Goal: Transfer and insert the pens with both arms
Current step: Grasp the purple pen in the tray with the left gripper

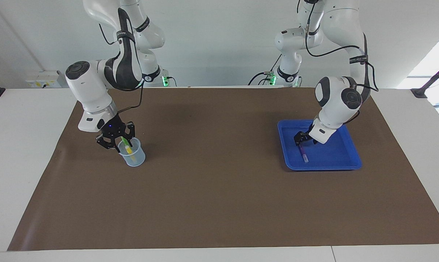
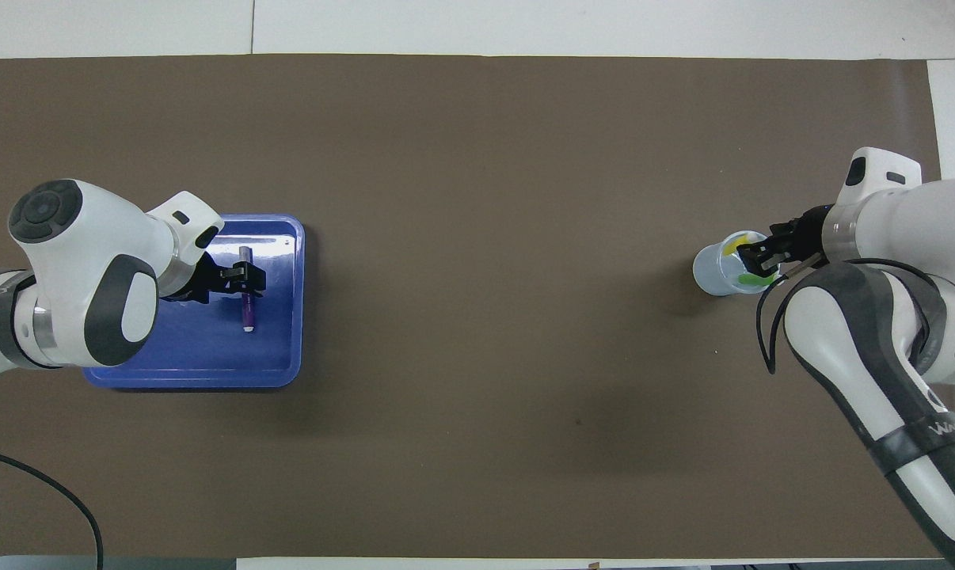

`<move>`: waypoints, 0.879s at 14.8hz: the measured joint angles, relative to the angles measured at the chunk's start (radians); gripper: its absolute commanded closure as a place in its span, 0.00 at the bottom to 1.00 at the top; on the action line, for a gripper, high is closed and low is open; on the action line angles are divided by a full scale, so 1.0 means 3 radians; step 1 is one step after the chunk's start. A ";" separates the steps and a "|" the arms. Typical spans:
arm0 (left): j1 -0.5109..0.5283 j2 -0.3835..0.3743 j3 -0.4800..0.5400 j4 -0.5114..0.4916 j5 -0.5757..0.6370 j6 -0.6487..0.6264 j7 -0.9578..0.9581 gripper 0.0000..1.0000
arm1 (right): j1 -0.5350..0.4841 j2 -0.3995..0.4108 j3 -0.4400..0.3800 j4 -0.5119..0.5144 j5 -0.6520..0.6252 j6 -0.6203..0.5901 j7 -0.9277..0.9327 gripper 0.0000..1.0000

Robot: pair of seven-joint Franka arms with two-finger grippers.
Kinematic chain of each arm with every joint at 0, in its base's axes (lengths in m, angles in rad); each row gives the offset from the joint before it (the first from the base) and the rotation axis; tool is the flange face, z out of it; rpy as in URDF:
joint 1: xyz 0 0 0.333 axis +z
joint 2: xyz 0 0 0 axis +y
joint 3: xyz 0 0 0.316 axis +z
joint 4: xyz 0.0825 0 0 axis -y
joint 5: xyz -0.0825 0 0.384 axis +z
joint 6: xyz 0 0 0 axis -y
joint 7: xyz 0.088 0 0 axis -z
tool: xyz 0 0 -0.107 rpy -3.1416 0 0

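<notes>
- A brown mat (image 1: pixel 219 189) covers most of a white table (image 1: pixel 23 153); a plain pale wall rises at the robots' end of it, with a bright window at one edge of the facing view.
- Going across the facing view from its left edge: a small pale wall box (image 1: pixel 41 80) sits at the table's back edge, near the right arm's end.
- The right gripper (image 1: pixel 117 140) hovers just above the rim of a clear plastic cup (image 1: pixel 132 155) on the mat at that end. Its fingers stand apart and hold nothing.
- In the cup stand the yellow pen (image 1: pixel 131 153) and the green pen (image 1: pixel 125 142), both tilted, the green one's top poking up between the parted fingers.
- The two white arms (image 1: pixel 288 54) with green lights at their bases stand at the table's back edge.
- The middle of the mat lies bare between cup and tray; black cables loop along both arms.
- At the left arm's end lies a blue tray (image 1: pixel 347 160). The purple pen (image 1: pixel 304 154) lies flat in it, pale end pointing away from the robots.
- The left gripper (image 1: pixel 300 140) is down in the tray, fingers spread to either side of the pen's darker end; whether they touch it I cannot tell.
- Dark bands on the arms carry small lettering, too small to read.
</notes>
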 measured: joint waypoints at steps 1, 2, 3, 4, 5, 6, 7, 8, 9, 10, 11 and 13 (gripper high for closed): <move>-0.0028 0.0036 0.0000 0.0000 0.0003 0.0023 0.0000 0.13 | 0.0000 0.0000 0.0000 0.0006 0.0000 0.0008 0.0000 0.00; -0.0048 0.0061 -0.0002 0.0000 0.0005 0.0043 0.0000 0.18 | 0.0000 0.0000 0.0000 0.0018 0.0000 0.0014 0.0000 0.00; -0.0060 0.0079 -0.0002 0.0000 0.0007 0.0059 0.0000 0.27 | 0.0000 -0.0001 -0.0002 0.0041 0.0000 0.0017 0.0000 0.00; -0.0064 0.0088 -0.0002 0.0000 0.0009 0.0070 0.0000 0.38 | 0.0000 -0.0002 -0.0010 0.0065 0.0000 0.0018 0.0000 0.00; -0.0064 0.0095 -0.0001 0.0000 0.0012 0.0077 0.0000 0.49 | 0.0000 -0.0004 -0.0029 0.0093 0.0000 0.0018 0.0015 0.00; -0.0064 0.0098 0.0002 0.0000 0.0016 0.0083 0.0001 0.62 | -0.0001 -0.0008 -0.0059 0.0125 0.0000 0.0018 0.0074 0.00; -0.0063 0.0096 0.0008 0.0004 0.0028 0.0087 0.0001 0.74 | -0.0001 -0.0019 -0.0093 0.0159 0.0000 0.0012 0.0170 0.00; -0.0062 0.0092 0.0017 0.0008 0.0048 0.0087 0.0001 0.86 | -0.0002 -0.0037 -0.0115 0.0193 0.0000 -0.0018 0.0262 0.00; -0.0060 0.0088 0.0024 0.0009 0.0085 0.0087 0.0001 0.99 | -0.0002 -0.0059 -0.0127 0.0242 0.0000 -0.0100 0.0376 0.00; -0.0059 0.0087 0.0030 0.0009 0.0107 0.0086 0.0002 1.00 | -0.0001 -0.0086 -0.0133 0.0306 0.0000 -0.0231 0.0507 0.00; -0.0059 0.0086 0.0029 0.0009 0.0109 0.0086 0.0004 1.00 | -0.0001 -0.0113 -0.0137 0.0385 0.0000 -0.0395 0.0662 0.00; -0.0059 0.0086 0.0029 0.0009 0.0109 0.0085 0.0004 1.00 | -0.0001 -0.0159 -0.0142 0.0590 -0.0001 -0.0757 0.0963 0.00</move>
